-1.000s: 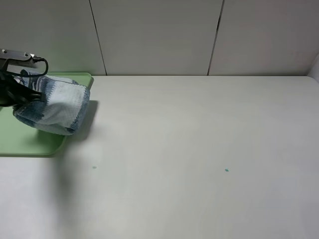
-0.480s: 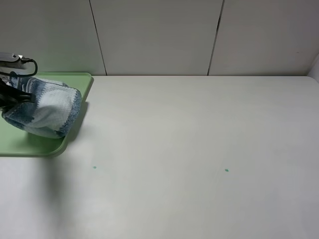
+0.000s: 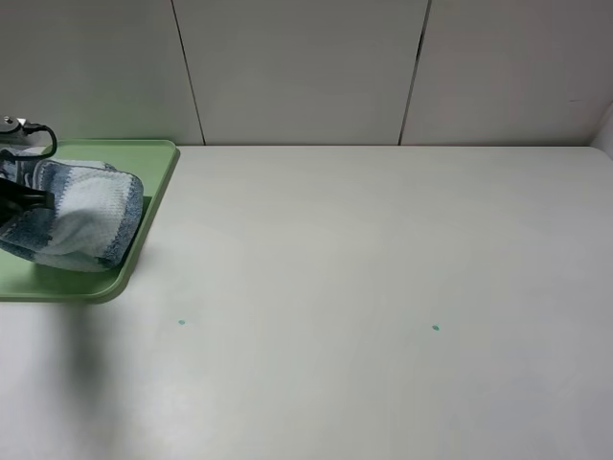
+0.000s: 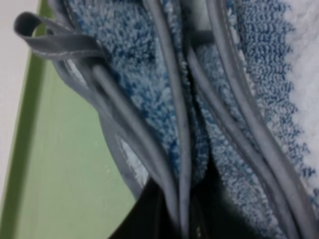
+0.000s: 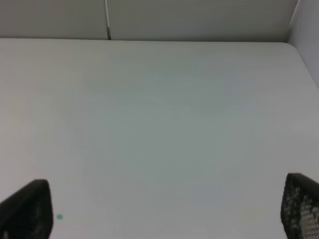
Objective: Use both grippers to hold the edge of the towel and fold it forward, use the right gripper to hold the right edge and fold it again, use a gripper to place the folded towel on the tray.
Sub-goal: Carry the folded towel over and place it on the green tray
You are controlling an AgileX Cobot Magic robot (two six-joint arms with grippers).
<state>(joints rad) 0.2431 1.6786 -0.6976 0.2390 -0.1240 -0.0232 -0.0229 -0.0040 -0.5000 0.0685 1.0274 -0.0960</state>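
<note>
The folded towel [image 3: 75,222], striped white and blue-grey, hangs bunched over the pale-green tray [image 3: 156,161] at the far left, its lower side close to or touching the tray floor. My left gripper [image 3: 29,196] is shut on the towel's left side, mostly cut off by the picture's edge. In the left wrist view the black claw [image 4: 180,221] pinches several grey hem layers of the towel [image 4: 149,94], with the tray [image 4: 60,169] beneath. My right gripper [image 5: 162,214] stands open over bare table, its black fingertips [image 5: 27,209] far apart and holding nothing. The exterior view does not show it.
The white table [image 3: 383,249] stretches right of the tray, marked with two small green dots [image 3: 436,328]. A panelled wall [image 3: 306,67] closes the back. The tray's right rim lies just right of the towel's right end.
My left gripper has carried the towel further left and slightly lower, from overhanging the tray's right rim to sitting over the tray. The right gripper has stayed open.
</note>
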